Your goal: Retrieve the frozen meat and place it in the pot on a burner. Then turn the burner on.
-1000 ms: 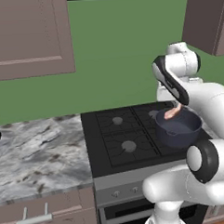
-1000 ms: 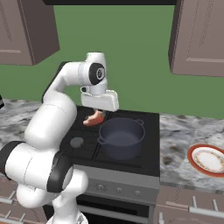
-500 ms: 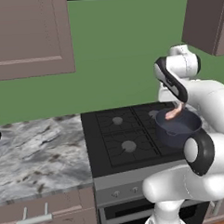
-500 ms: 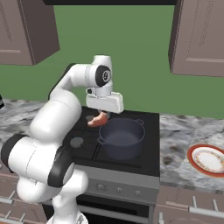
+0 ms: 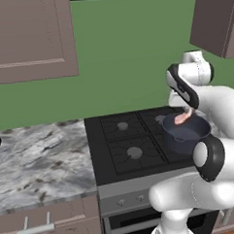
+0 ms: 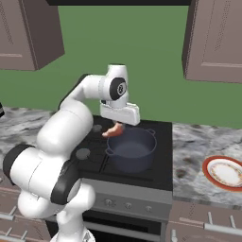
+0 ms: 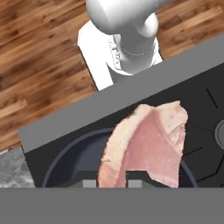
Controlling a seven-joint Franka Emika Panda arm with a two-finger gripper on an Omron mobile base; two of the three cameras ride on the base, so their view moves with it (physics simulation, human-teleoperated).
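Note:
The frozen meat (image 6: pixel 115 130), a pinkish strip with pale streaks, hangs from my gripper (image 6: pixel 118 124), which is shut on its upper end. It hangs just above the left rim of the dark blue-grey pot (image 6: pixel 133 149), which stands on the front right of the black stove (image 6: pixel 92 152). In the left base view the meat (image 5: pixel 182 118) hangs over the pot (image 5: pixel 186 133) below my gripper (image 5: pixel 188 110). The hand view looks down past the meat (image 7: pixel 146 142) into the pot (image 7: pixel 70 162). The pot hides the burner beneath it.
Two uncovered burners (image 5: pixel 134 152) (image 5: pixel 122 125) lie left of the pot. Knobs (image 6: pixel 112 203) line the stove's front panel. A red-rimmed plate (image 6: pixel 224 171) sits on the marble counter to the right. More counter (image 5: pixel 38 162) stretches left. Wall cabinets (image 6: pixel 215 38) hang above.
My gripper has carried the meat a little to the right, from over the stove's middle to above the pot's left rim. The pot has not moved.

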